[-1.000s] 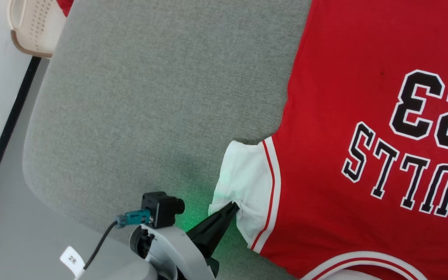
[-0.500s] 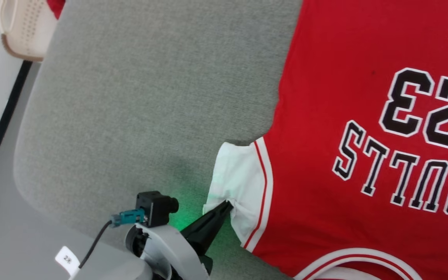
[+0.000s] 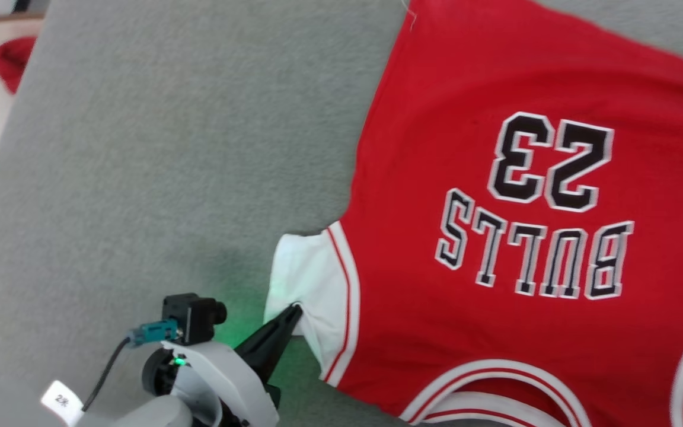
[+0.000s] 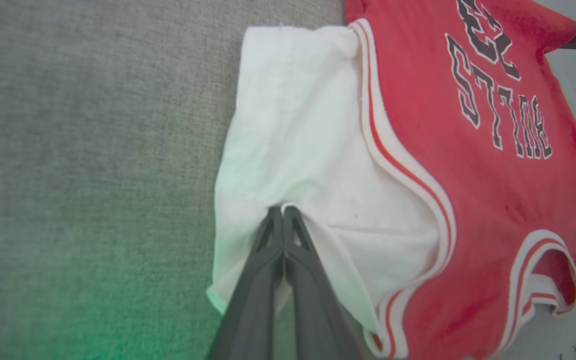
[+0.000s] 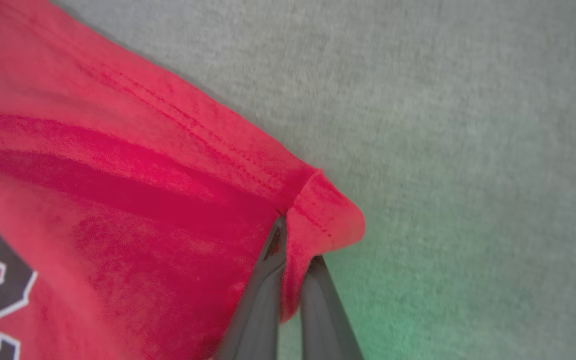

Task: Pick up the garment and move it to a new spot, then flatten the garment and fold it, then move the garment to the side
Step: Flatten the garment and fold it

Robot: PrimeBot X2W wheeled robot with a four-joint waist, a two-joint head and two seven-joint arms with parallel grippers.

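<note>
My head has swung since a second ago, sliding the scene toward nine o'clock, and my right gripper [image 5: 298,240] has closed. At seven o'clock my left gripper [image 3: 294,308] pinches the white sleeve [image 3: 303,267] of the garment [image 3: 412,178], spread flat on the grey pad [image 3: 169,148] toward three o'clock. My right gripper clamps its red hem corner [image 5: 328,210].

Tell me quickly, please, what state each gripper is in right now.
Left gripper: closed on the white sleeve of the red T-shirt.
Right gripper: closed on a red hem corner of the T-shirt.
</note>
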